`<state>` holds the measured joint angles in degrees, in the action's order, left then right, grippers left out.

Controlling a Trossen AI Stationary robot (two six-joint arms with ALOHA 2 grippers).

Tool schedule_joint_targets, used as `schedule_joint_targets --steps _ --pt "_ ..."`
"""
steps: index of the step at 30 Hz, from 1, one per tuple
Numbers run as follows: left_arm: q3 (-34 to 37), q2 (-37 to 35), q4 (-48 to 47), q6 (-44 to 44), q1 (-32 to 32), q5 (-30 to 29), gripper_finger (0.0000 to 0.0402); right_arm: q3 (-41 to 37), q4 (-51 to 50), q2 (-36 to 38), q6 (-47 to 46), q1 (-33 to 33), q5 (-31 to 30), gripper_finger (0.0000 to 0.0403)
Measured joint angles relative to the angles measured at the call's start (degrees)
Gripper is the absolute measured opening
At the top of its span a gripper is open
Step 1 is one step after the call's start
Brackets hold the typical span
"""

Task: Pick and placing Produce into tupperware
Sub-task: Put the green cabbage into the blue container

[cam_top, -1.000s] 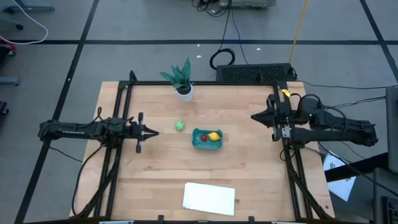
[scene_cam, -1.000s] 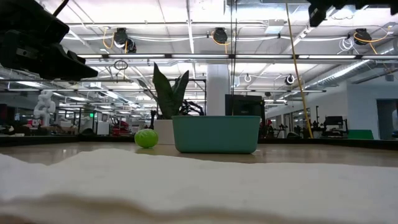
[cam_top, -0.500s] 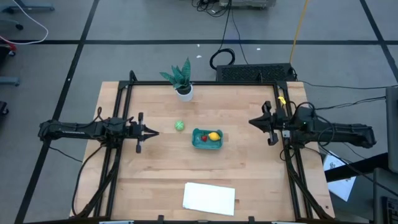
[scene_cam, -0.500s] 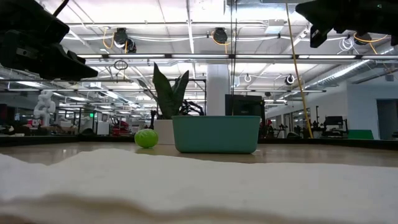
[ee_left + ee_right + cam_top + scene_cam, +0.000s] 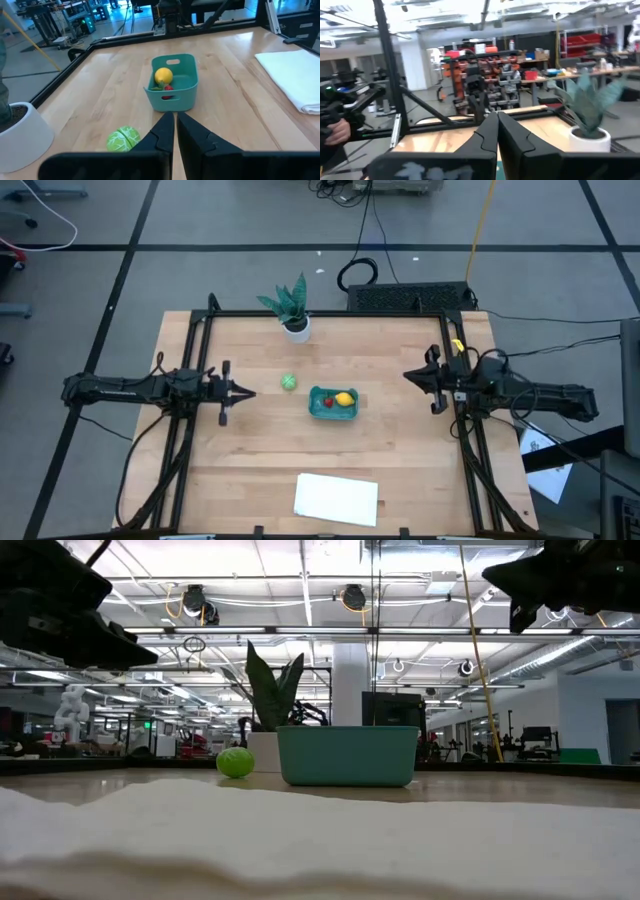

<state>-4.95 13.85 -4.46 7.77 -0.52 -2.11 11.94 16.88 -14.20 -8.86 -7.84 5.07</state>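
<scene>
The teal tupperware sits mid-table, with the yellow lemon and the red strawberry inside it. The round green piece rests on the wood just left of the container, also seen in the low view. My left gripper hovers shut left of the green piece, pointing toward the container. My right gripper is shut above the table's right side, well clear of the container.
A potted green plant in a white pot stands at the far edge. A flat white sheet lies near the near edge. Black frame rails run along the left and right sides. Bare wood lies between the container and the right arm.
My right gripper has come down and drawn back a little toward the table's right edge, and the arm has straightened out level. The left arm and the produce have kept still.
</scene>
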Motion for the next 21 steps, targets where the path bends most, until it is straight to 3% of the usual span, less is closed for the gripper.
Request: schedule_joint_targets --steps 21 --pt "0.0 0.0 2.05 -3.85 -0.01 -7.05 0.0026 -0.46 -7.06 -0.47 1.87 0.09 -6.44 0.0"
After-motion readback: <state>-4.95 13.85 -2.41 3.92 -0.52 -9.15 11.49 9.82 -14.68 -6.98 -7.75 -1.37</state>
